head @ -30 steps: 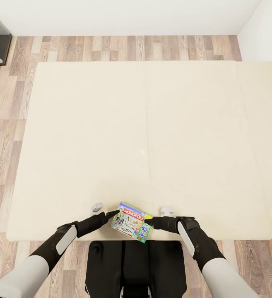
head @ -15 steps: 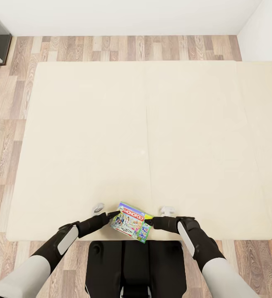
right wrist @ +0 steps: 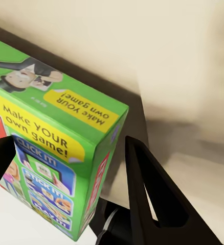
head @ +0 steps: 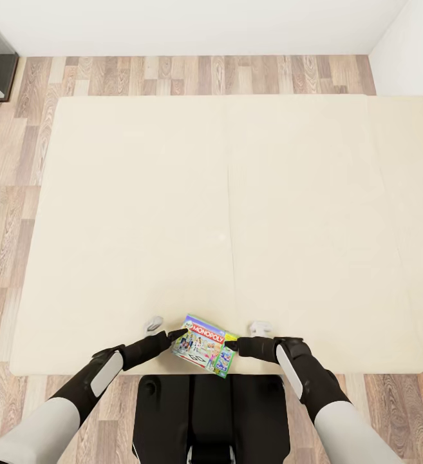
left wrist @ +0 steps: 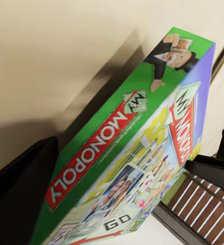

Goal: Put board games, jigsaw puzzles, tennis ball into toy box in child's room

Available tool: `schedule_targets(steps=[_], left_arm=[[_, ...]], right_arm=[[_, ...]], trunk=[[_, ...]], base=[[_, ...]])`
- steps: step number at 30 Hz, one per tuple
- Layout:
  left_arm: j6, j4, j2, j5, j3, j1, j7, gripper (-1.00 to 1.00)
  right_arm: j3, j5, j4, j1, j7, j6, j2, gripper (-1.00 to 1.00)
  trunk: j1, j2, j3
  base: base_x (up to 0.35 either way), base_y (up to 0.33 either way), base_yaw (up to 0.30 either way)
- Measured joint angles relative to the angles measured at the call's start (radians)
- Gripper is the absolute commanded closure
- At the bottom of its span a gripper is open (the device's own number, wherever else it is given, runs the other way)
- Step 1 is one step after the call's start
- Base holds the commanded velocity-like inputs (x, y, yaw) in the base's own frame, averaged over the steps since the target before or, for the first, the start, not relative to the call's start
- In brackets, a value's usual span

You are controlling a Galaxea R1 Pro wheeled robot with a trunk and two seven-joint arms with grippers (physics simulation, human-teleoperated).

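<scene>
While no tray or box for toys shows, the Monopoly box [head: 205,345] lies at the near edge of the bed's beige mattress [head: 224,193], tilted, its lower corner just over that edge above the robot's dark base [head: 211,412]. The left gripper [head: 174,334] sits at the box's left corner and the right gripper [head: 232,346] at its right end. In the right wrist view, the black fingers [right wrist: 142,189] stand spread, one on each side of the green box end [right wrist: 56,153]; whether they press on it cannot be told. In the left wrist view the box side [left wrist: 127,153] is close by one dark finger [left wrist: 20,194], and its grip cannot be told either. Beyond the box the mattress is bare and wide, with wood-plank floor [head: 18,161] along its left and far sides.
</scene>
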Motion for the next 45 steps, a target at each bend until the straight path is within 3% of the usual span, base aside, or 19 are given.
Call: schedule_targets(steps=[15, 31, 45], left_arm=[[-0.005, 0.002, -0.006, 0.001, 0.001, 0.000, 0.020, -1.00], [-0.027, 0.003, -0.012, -0.012, -0.005, -0.001, 0.098, -1.00], [-0.039, 0.004, -0.019, -0.018, -0.007, -0.003, 0.113, -1.00]], right_arm=[[-0.001, -0.008, -0.001, 0.000, -0.010, -0.002, 0.000, -1.00], [-0.001, -0.015, -0.001, 0.001, -0.016, 0.000, 0.000, -1.00], [-0.001, -0.016, -0.001, 0.001, -0.023, 0.001, -0.002, -1.00]], trunk=[[-0.002, 0.000, 0.000], [-0.003, 0.000, 0.000], [-0.005, 0.000, 0.000]], base=[[0.000, 0.000, 0.000], [0.000, 0.000, 0.000], [0.000, 0.000, 0.000]])
